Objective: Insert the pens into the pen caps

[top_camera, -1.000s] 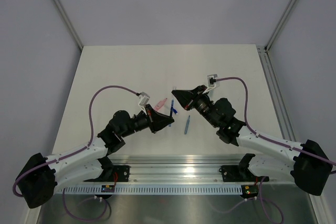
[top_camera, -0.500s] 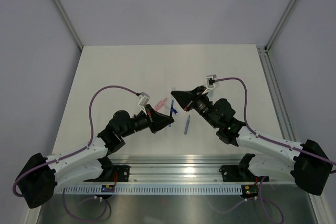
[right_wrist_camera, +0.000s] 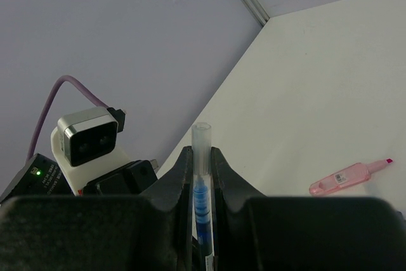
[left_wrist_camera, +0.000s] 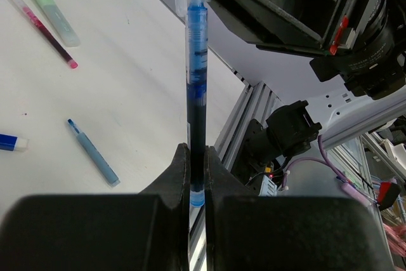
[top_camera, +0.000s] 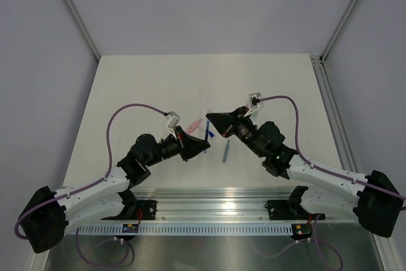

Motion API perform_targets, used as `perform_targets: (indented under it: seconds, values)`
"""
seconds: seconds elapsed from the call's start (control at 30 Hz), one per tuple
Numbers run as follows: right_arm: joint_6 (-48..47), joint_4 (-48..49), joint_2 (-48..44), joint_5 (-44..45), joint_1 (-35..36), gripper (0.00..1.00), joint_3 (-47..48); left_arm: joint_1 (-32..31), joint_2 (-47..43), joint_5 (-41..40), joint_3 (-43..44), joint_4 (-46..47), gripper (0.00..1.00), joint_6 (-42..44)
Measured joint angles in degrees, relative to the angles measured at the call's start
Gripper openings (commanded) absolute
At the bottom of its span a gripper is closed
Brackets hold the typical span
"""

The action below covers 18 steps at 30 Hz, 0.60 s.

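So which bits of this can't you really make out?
- Top view: whether the thin dark blue pen has entered its cap is too small to tell, and it is crowded by the left gripper and right gripper.
- Left wrist view: a blue-and-white piece is cut off by the left edge.
- Right wrist view: below the clear plastic cap, the pen is cut off by the bottom edge.

No legible text or labels anywhere
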Motion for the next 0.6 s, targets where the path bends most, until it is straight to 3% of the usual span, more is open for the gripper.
perform_targets:
  seconds: [0.6]
  values:
    - [0.15,0.81,-1.25,0.68,1.9,0.0,-3.08,-0.39,-0.31,0.35,-0.94,-0.66,0.0,0.11]
